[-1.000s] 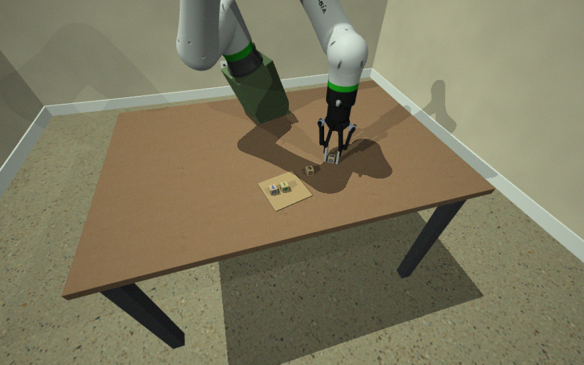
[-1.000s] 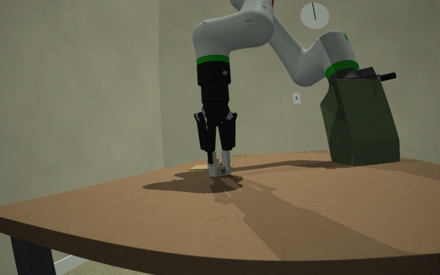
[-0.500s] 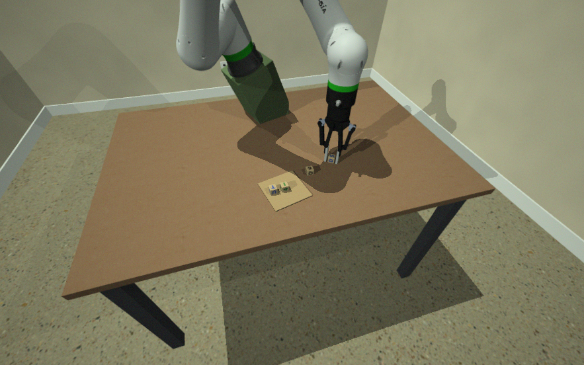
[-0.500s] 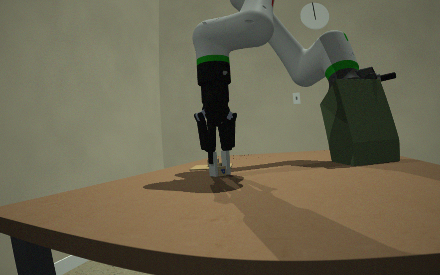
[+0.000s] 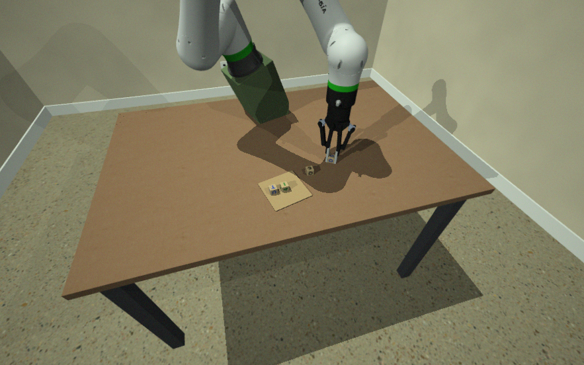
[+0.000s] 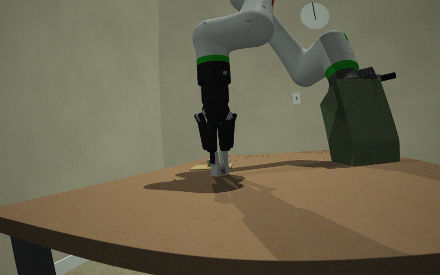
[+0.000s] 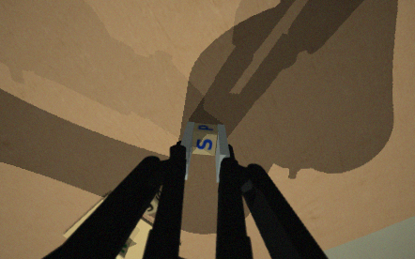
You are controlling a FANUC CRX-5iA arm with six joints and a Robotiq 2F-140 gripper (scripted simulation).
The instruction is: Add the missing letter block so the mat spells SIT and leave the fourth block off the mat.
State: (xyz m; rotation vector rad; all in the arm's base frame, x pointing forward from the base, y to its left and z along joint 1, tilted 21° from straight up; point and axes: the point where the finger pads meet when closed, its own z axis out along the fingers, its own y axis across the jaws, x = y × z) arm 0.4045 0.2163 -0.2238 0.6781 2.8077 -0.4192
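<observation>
My gripper [image 5: 331, 155] [image 6: 220, 168] [image 7: 205, 134] is shut on the S block [image 5: 331, 160] [image 6: 223, 171] [image 7: 205, 144], one finger on each side, low at the table. Its blue S faces up, with a blue P on a side face. On the mat [image 5: 287, 200] [image 6: 197, 168] stand the T block [image 5: 273, 190], with a blue T on top, and the I block [image 5: 284, 186], with a green I on top, close together in the top view. The fourth block [image 5: 309, 170] stands off the mat, between it and my gripper; its dark top letter is too small to read.
The wooden table [image 5: 185, 181] [image 6: 112, 211] carries everything. The green robot pedestal [image 5: 262, 95] [image 6: 368, 129] stands at its back in the top view. The arm's shadow falls over the fourth block and around my gripper.
</observation>
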